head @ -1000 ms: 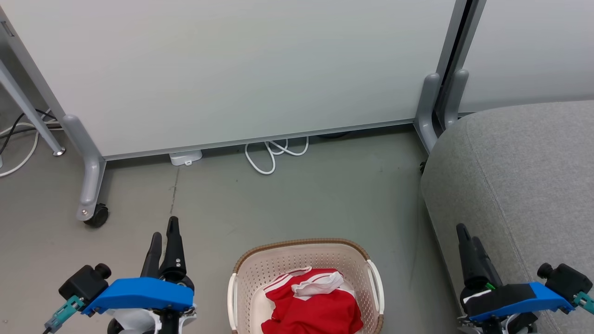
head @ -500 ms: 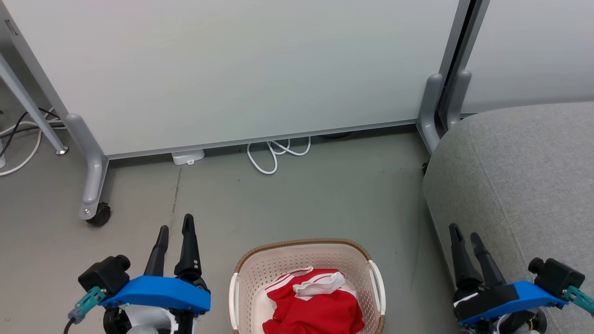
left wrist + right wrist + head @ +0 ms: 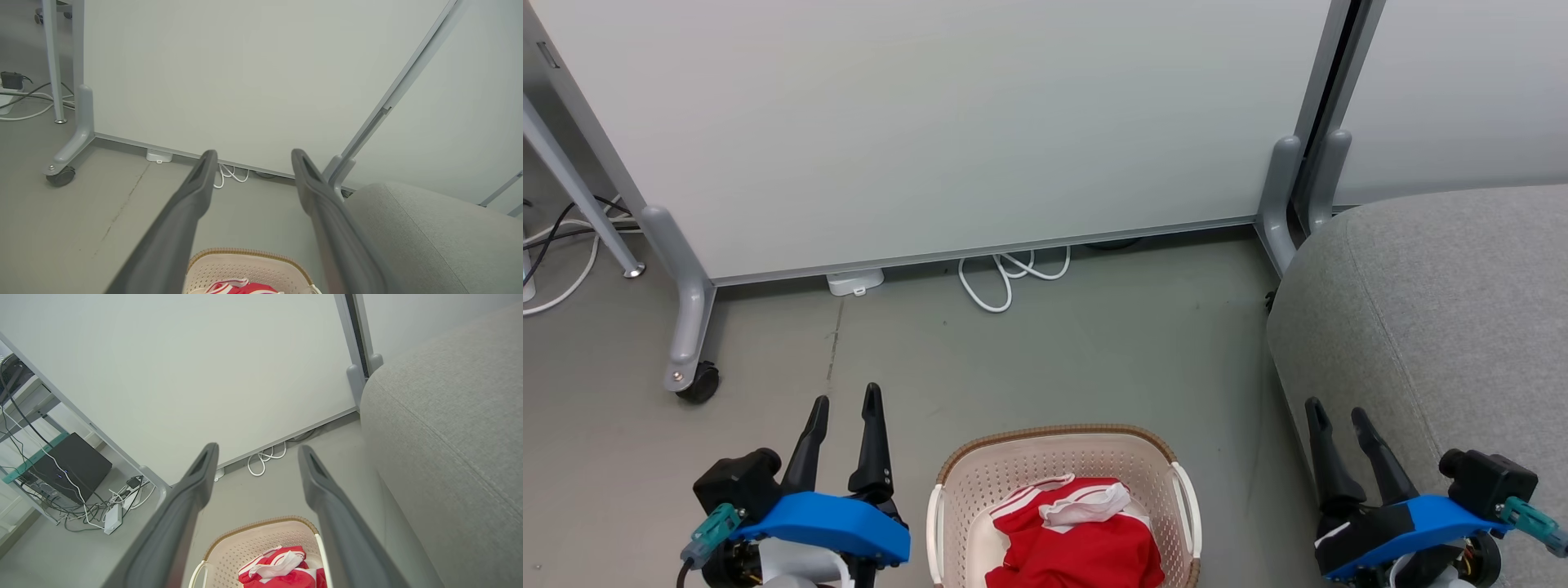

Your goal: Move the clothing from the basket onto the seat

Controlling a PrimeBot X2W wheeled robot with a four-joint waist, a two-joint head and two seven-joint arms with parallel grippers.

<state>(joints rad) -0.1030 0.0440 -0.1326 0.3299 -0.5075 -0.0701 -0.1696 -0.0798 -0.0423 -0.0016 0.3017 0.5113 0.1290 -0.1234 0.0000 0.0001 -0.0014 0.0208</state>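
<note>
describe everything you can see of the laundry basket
The cream-white perforated plastic laundry basket is a rounded rectangle with a brown woven-look rim and a white handle on each side. It stands upright on the grey floor, left of the grey fabric seat, its near end cut off in the head view. Red clothing with white stripe trim lies inside. Neither the left gripper nor the right gripper touches it.

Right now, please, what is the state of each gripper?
Left gripper: open, holding nothing.
Right gripper: open, holding nothing.
</note>
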